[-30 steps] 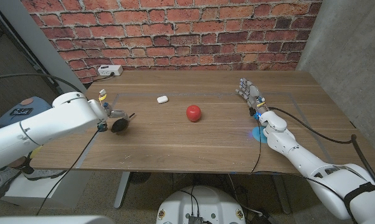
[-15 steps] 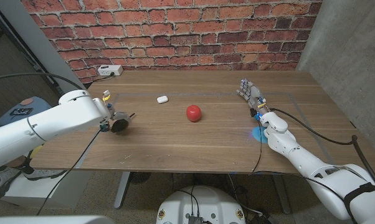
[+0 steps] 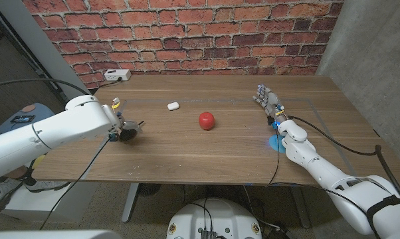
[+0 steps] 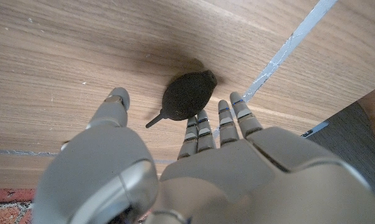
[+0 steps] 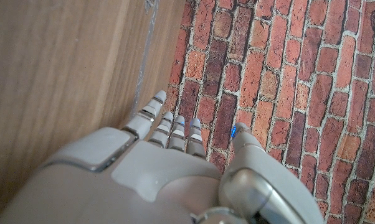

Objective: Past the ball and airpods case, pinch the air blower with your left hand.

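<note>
Near the tabletop's left edge, the left hand hovers with fingers spread, empty, over the black air blower, so closing thumb and finger on its bulb seems next.

Even, soft indoor light falls on the bench with no glare; the head view is sharp. In the left wrist view the air blower casts a diffuse dark shadow (the nearest part of the left hand is blurred)
</note>
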`<state>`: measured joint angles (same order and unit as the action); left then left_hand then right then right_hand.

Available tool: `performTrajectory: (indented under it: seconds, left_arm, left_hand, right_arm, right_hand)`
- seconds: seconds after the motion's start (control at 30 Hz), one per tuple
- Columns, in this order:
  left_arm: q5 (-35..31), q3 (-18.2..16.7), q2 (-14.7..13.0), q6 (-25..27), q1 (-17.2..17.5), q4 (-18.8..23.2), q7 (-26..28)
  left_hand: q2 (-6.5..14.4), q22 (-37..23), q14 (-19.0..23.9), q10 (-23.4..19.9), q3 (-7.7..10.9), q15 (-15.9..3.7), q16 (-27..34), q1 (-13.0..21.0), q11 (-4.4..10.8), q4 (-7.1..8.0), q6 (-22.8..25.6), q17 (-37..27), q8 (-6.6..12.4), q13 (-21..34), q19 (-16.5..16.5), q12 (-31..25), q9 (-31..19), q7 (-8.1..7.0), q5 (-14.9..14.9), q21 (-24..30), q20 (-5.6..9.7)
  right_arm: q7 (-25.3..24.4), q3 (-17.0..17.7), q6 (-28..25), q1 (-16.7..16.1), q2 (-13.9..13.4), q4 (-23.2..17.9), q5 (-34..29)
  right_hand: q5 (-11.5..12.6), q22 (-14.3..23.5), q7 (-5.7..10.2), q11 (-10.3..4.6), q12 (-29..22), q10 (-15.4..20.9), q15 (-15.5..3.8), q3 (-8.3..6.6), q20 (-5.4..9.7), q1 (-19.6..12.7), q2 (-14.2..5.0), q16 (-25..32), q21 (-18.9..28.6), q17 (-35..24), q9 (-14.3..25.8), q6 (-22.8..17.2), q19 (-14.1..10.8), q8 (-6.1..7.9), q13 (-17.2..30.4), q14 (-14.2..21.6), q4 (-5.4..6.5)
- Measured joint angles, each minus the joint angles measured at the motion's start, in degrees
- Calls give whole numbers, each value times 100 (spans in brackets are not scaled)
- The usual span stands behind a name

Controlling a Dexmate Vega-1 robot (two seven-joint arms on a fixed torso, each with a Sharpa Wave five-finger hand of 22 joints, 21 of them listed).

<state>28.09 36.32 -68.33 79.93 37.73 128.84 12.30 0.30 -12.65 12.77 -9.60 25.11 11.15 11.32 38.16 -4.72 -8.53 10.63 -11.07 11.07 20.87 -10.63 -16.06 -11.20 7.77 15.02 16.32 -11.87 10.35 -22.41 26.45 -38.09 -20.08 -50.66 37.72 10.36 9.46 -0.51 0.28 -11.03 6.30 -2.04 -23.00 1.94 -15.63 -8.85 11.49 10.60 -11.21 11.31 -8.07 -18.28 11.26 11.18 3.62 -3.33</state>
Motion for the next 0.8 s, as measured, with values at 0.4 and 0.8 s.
performTrajectory:
  seconds: [0.4, 0.8]
  left_arm:
    - [353, 112, -82, 4, -113, -25, 231]
    - [464, 126, -95, 5, -146, -79, 300]
  left_hand:
    - [23, 0, 0, 0, 0, 0, 0, 23, 0, 0, -31, 1, 0, 28, 0, 0, 1, 31, 0, 0, 0]
    - [34, 0, 1, 7, -16, 0, 0, 34, -8, -16, -31, 1, 0, 28, -1, 0, 0, 31, -22, 1, 0]
  right_arm:
    - [14, 4, 2, 3, 26, 46, 15]
    - [25, -11, 1, 75, 64, 148, 14]
  right_hand:
    - [0, 0, 0, 0, 0, 0, 0, 23, -21, 0, 0, 0, 0, 0, 0, 0, -20, 0, 0, 0, -23]
    - [0, 0, 0, 0, 0, 0, 0, 23, -20, 0, 0, 0, 0, 0, 0, 0, -20, 0, 0, 0, -23]
